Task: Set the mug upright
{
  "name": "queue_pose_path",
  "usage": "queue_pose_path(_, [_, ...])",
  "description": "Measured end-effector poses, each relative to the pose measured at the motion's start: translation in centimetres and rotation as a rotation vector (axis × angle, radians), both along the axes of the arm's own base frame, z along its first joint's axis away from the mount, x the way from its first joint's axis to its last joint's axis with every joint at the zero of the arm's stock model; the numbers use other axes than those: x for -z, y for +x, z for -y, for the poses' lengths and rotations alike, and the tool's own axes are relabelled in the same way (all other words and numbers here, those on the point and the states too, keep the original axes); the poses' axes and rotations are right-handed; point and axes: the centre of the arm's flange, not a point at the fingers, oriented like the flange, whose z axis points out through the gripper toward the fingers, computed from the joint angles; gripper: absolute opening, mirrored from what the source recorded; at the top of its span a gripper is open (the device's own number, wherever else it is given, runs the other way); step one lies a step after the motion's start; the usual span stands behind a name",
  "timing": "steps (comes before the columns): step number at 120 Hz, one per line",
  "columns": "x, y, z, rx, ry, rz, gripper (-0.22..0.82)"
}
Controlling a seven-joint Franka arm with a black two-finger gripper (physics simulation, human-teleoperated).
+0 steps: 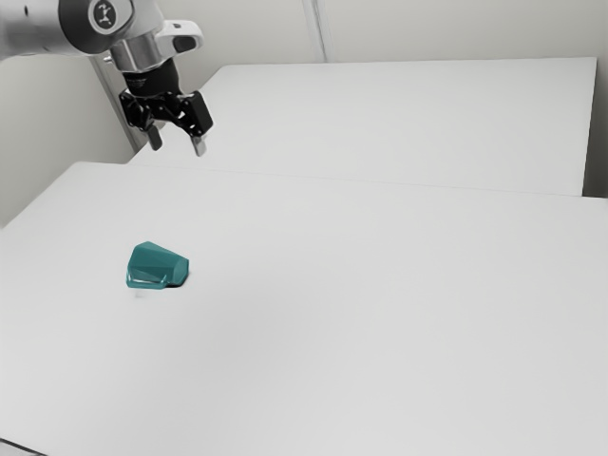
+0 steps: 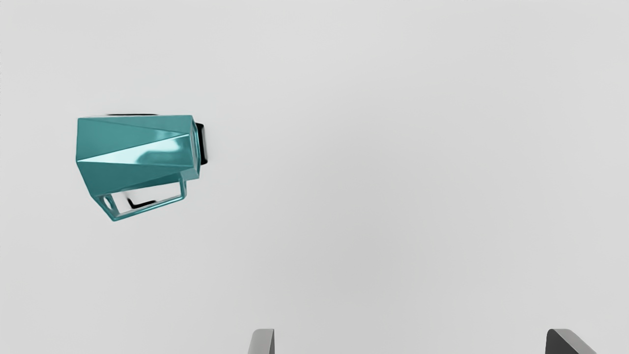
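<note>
In the exterior view my gripper (image 1: 178,148) hangs high over the white table, well above the mug and apart from it. A teal, faceted mug (image 1: 154,265) lies on its side on the tabletop, toward the exterior view's left. In the wrist view my gripper (image 2: 410,339) has its two fingertips wide apart with nothing between them. The same mug (image 2: 132,147) lies off beyond one fingertip, its angular handle out to one side.
The white table (image 1: 380,313) carries the mug. Behind it is another white surface (image 1: 399,123), with pale walls around. A dark thin line (image 1: 21,446) crosses the near corner at the exterior view's left.
</note>
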Motion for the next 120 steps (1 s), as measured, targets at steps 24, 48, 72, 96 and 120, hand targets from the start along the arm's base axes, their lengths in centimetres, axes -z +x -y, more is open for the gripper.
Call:
queue_pose_path(24, [-0.5, -0.2, -1.0, -0.016, -0.003, 0.009, 0.6])
queue_pose_path(48, [-1.2, -0.8, -3.6, -0.063, -0.011, 0.01, 0.6])
queue_pose_path(72, [-1.5, -2.3, -10.2, -0.185, -0.036, -0.001, 0.6])
queue_pose_path(96, [0.9, -4.8, -14.7, -0.257, -0.117, -0.005, 0.6])
queue_pose_path(120, [3.5, -6.5, -19.5, -0.304, -0.186, 0.049, 0.6])
